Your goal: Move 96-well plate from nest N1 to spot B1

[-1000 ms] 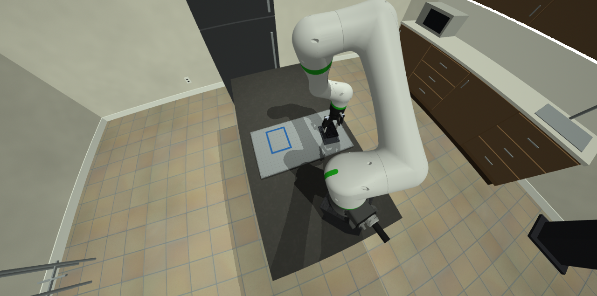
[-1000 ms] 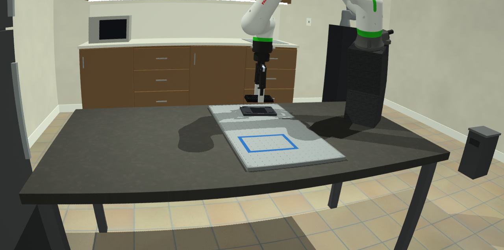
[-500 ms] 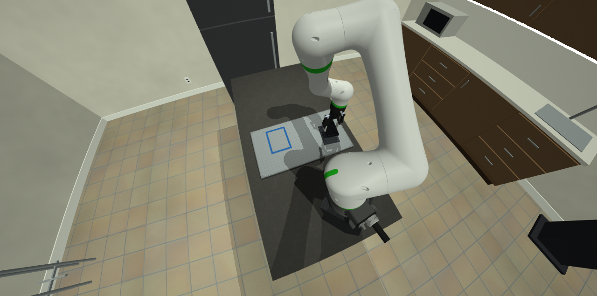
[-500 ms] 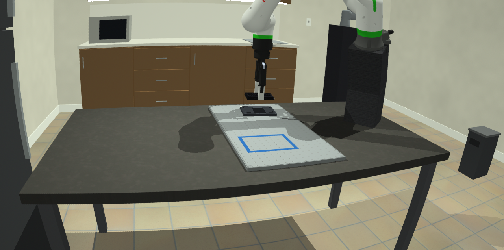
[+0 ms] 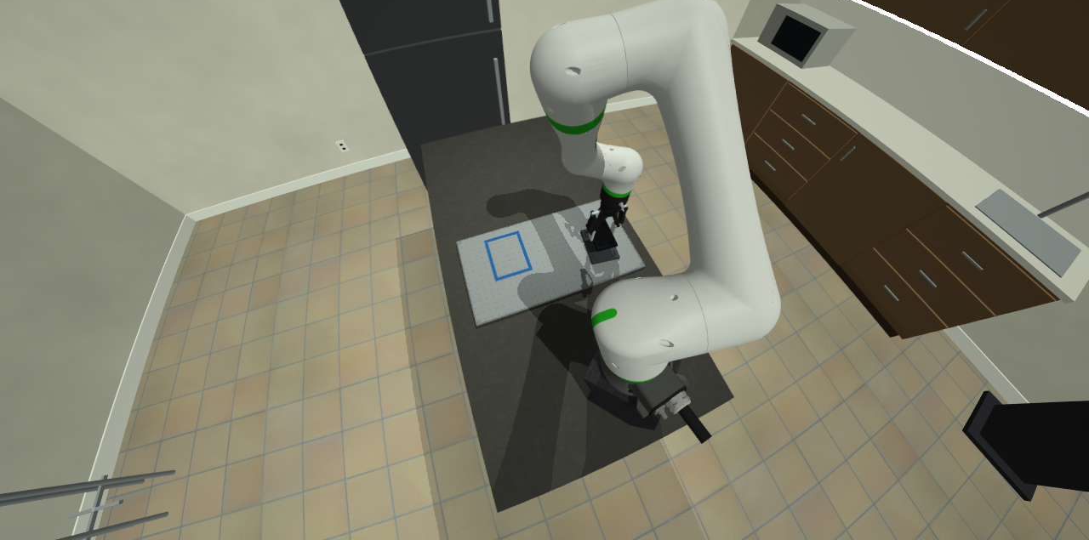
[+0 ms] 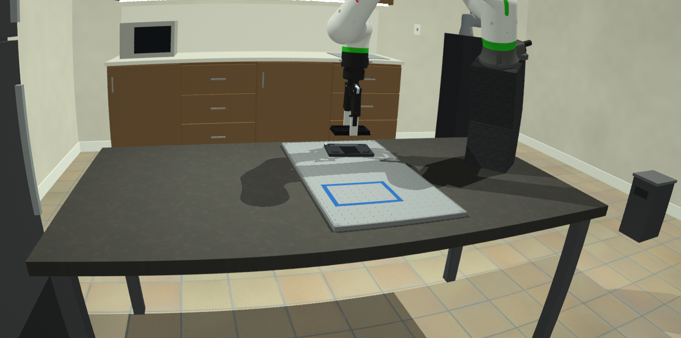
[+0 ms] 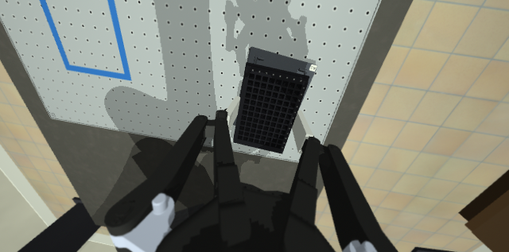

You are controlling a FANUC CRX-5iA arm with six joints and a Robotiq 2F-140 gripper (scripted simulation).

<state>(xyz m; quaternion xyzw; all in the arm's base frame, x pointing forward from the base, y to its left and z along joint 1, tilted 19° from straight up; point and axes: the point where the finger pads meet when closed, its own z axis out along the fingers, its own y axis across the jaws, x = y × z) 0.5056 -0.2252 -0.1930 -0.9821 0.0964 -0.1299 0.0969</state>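
We've got the gripper (image 6: 351,127) clamped on the 96-well plate (image 6: 349,130) by its long sides, held level in air just above nest N1 (image 6: 349,149), well apart from B1 outline (image 6: 362,193).

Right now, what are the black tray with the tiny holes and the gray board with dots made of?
The 96-well plate in the claw looks like matte black plastic, a molded grid of wells. The deck looks like pale metal: flat, light gray, with regular rows of drilled holes.
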